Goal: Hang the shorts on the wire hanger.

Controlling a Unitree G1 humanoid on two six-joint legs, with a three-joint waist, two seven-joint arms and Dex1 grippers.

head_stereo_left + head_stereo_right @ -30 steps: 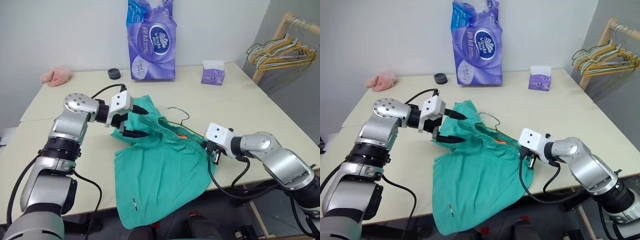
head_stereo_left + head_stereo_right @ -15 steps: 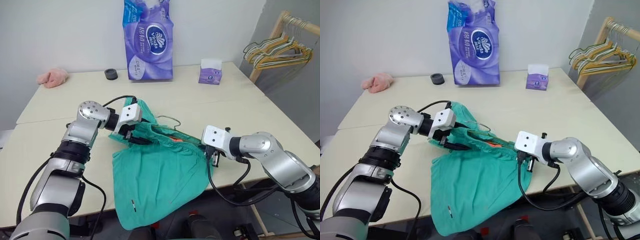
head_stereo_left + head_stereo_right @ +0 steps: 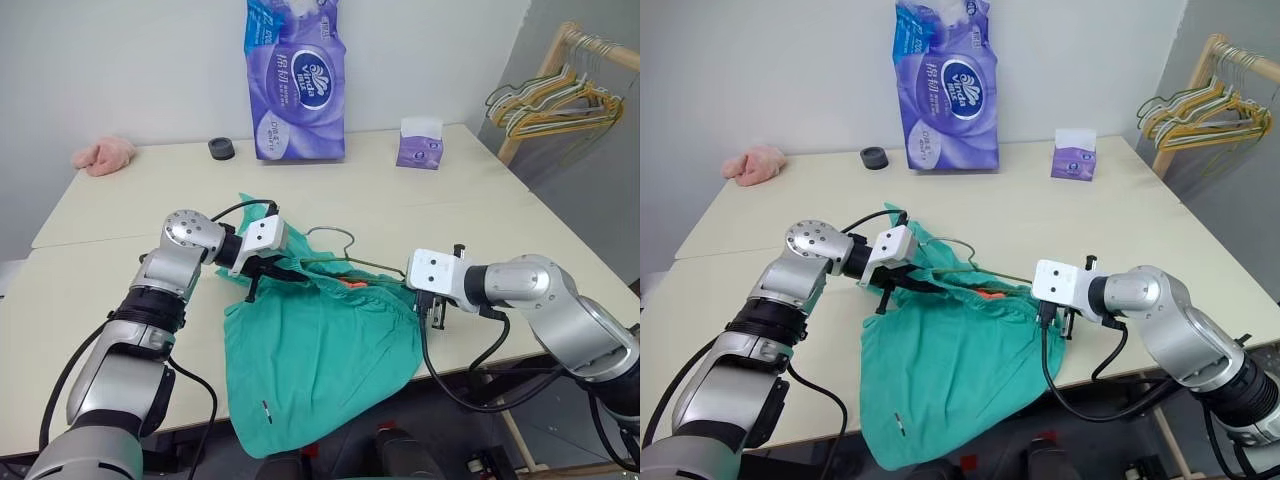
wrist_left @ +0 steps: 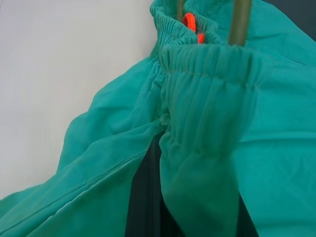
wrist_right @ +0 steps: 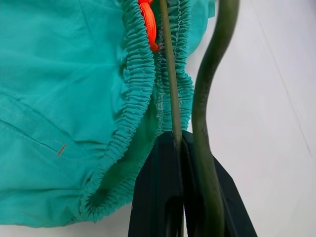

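The teal-green shorts (image 3: 320,345) lie spread on the table (image 3: 120,290), their legs hanging over its front edge. Their gathered waistband (image 4: 207,64) is bunched at the top, with an orange drawstring (image 4: 189,21) showing. The thin olive-grey wire hanger (image 3: 338,236) lies along the waistband, hook toward the far side, and its wires (image 5: 170,74) run into the waist opening. My left gripper (image 3: 280,272) is shut on the shorts at the left end of the waistband. My right gripper (image 3: 428,305) is shut on the hanger's wire at the right end, the wire pinched between its black fingers (image 5: 158,197).
A tall purple tissue pack (image 3: 295,80), a small purple tissue box (image 3: 420,145), a black tape roll (image 3: 222,148) and a pink cloth (image 3: 100,155) sit along the far side. A wooden rack with bunched hangers (image 3: 550,100) stands at the far right.
My left gripper was open over the waistband; it has come down and shut on the fabric. My right gripper kept its hold on the hanger wire.
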